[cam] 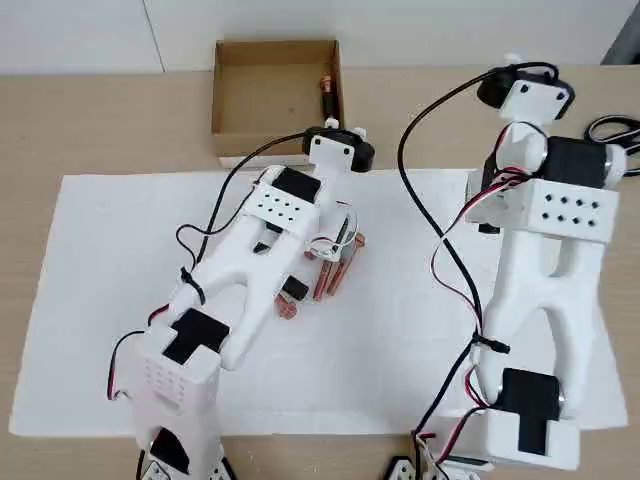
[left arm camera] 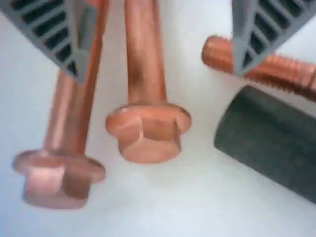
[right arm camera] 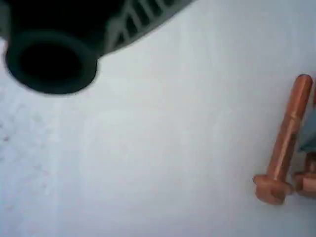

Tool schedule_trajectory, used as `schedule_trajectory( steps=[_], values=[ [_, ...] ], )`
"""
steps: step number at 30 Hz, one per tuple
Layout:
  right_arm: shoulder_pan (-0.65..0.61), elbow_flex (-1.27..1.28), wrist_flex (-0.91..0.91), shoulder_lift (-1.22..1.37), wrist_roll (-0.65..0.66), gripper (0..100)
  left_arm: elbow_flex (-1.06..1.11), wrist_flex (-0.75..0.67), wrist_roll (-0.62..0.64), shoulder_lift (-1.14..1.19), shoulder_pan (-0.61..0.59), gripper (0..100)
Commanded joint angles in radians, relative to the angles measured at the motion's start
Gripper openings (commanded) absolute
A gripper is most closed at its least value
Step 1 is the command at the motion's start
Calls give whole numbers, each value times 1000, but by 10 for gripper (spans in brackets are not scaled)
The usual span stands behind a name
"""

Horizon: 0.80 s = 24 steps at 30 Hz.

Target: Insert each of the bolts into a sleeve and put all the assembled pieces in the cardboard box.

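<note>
Looking down, box: the cardboard box [cam: 262, 100] sits at the far side of the table [cam: 70, 120], with one finished piece [cam: 325, 96] lying along an inner wall.
High view, arms: my left arm [cam: 250, 255] is over the cluster of bolts [cam: 335, 268] in the middle of the white sheet [cam: 110, 300]. My right arm [cam: 545, 260] is well apart from them.
Left wrist, fingers: my left fingers [left arm camera: 54, 34] are open, one on each side of the middle bolt [left arm camera: 148, 98].
Left wrist, axis: its shaft runs crosswise to my closing line, so I judge a squeeze would pinch it.
Left wrist, neighbours: a second bolt [left arm camera: 61, 173] has its shaft under one finger. A threaded bolt [left arm camera: 276, 69] and a loose sleeve [left arm camera: 271, 140] lie by the other finger.
Right wrist, fingers: my right fingers [right arm camera: 143, 17] look closed on a held sleeve [right arm camera: 49, 61], its bore facing the camera.
Right wrist, bolt: a bolt on the sheet [right arm camera: 284, 143] lies well apart from that sleeve.
Next move, my guess: the left arm is nearer, so it would carry the middle bolt over to the held sleeve.
</note>
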Motion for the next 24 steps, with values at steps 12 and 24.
schedule_trajectory(
  steps=[12,24],
  values=[
    [8,-5,-2,-50,8,3,-58,-25,5,83,-2,184],
    [7,-5,-4,-50,8,3,-70,-20,5,81,0,5]
  ],
)
